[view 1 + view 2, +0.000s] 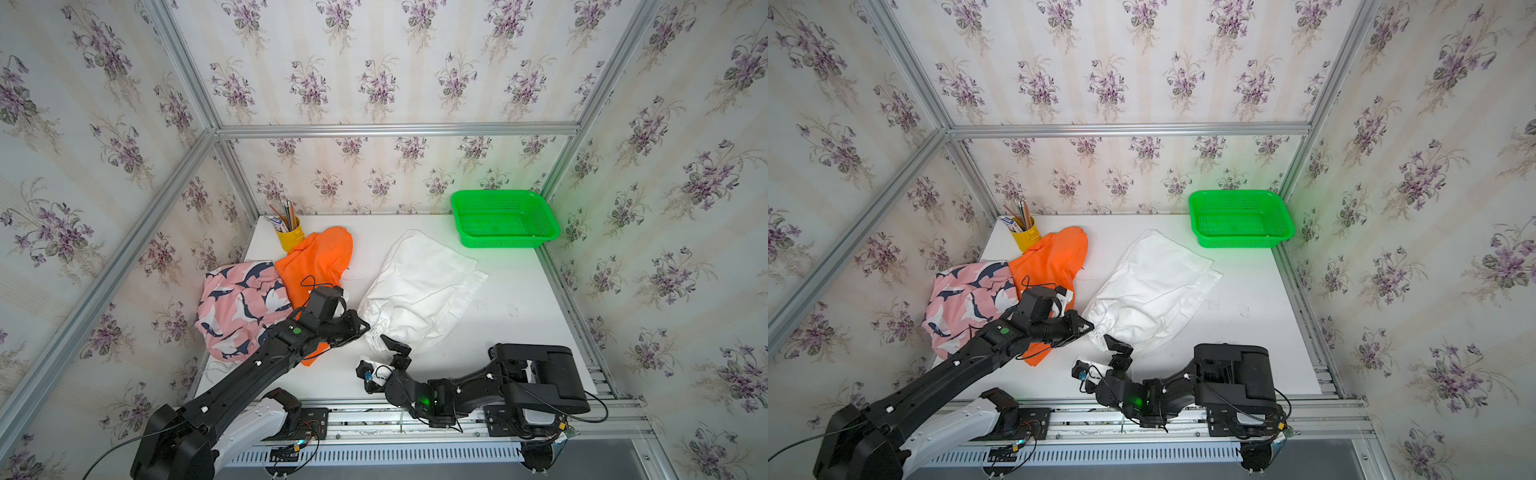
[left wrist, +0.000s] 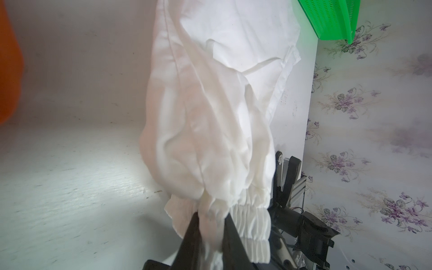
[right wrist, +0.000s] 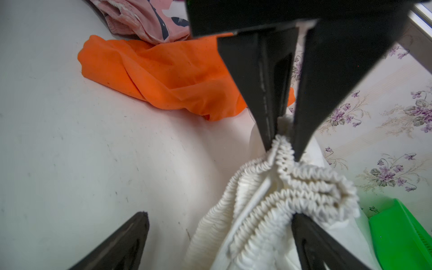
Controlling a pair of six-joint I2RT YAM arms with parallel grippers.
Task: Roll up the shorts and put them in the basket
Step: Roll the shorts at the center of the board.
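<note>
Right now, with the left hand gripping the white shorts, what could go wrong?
The left hand pinches only a small bunch of elastic waistband on the white shorts, so a pull could slip it free. The open right hand sits very near that pinch, and closing there may knock into the left hand. The left arm crosses above the orange shorts and might drag them.

White shorts: matt woven cloth, ribbed where elasticated. Orange shorts: smooth matt cloth. Basket: glossy perforated plastic. Table: matt, faintly grained, scuffed. Frame: brushed metal.
</note>
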